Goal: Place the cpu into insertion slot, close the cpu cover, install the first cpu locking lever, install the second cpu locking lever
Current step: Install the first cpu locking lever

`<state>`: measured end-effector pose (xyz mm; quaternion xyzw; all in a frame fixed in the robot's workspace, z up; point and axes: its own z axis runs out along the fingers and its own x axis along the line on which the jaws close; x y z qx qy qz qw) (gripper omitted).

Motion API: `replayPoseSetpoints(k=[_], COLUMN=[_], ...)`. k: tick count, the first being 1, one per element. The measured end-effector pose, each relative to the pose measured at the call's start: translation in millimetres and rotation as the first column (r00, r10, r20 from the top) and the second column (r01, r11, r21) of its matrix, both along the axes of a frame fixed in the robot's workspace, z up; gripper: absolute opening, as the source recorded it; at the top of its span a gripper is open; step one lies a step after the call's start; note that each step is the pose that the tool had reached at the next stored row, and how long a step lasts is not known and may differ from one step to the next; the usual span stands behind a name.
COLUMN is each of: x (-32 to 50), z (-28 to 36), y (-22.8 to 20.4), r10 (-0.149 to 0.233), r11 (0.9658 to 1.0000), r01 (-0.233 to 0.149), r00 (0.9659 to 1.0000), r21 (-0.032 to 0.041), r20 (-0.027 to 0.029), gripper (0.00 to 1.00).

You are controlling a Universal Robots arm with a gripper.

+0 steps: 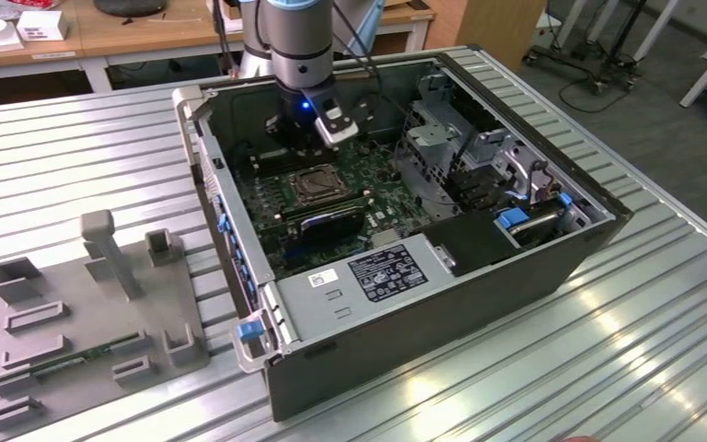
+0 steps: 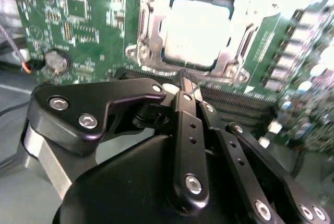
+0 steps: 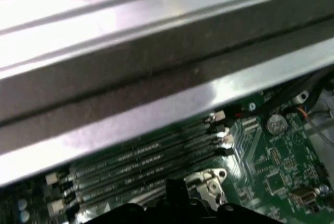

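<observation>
My tool (image 2: pixel 183 85) hangs inside the open computer case (image 1: pixel 452 304), its fingers drawn together on nothing, just beside the insertion slot (image 2: pixel 195 31). The cpu (image 2: pixel 197 28) lies in the slot, with the cpu cover (image 2: pixel 237 51) closed around it on the green motherboard (image 2: pixel 88 20).

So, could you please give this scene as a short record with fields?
place: open computer case on a ribbed metal table
cpu: seated in the insertion slot
cpu cover: down around the cpu
gripper: above the board, beside the slot, holding nothing
beside case: grey fixture tray
</observation>
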<state>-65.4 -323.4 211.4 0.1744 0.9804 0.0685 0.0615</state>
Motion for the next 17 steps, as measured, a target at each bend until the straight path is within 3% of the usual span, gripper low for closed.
replayPoseSetpoints(k=[3, 6, 7, 9, 15, 17], x=[0.0, 0.0, 0.0, 0.2, 0.8, 1.2], z=[-0.1, 0.0, 0.0, -0.1, -1.2, -1.8], y=[0.0, 0.0, 0.0, 0.0, 0.0, -0.1], r10=[0.015, 0.029, 0.035, 0.048, 0.119, 0.136], r11=[0.9984, 0.9936, 0.9917, 0.9905, 0.9845, 0.9822], r01=[-0.015, -0.03, -0.037, -0.051, -0.121, -0.138], r00=[0.9999, 0.9995, 0.9993, 0.9986, 0.9927, 0.9905], r21=[-0.0537, -0.1087, -0.1236, -0.1275, -0.1274, -0.1276], r20=[-0.0049, -0.012, -0.0161, -0.0207, -0.0221, -0.0249], gripper=[0.11, 0.11, 0.11, 0.11, 0.11, 0.11])
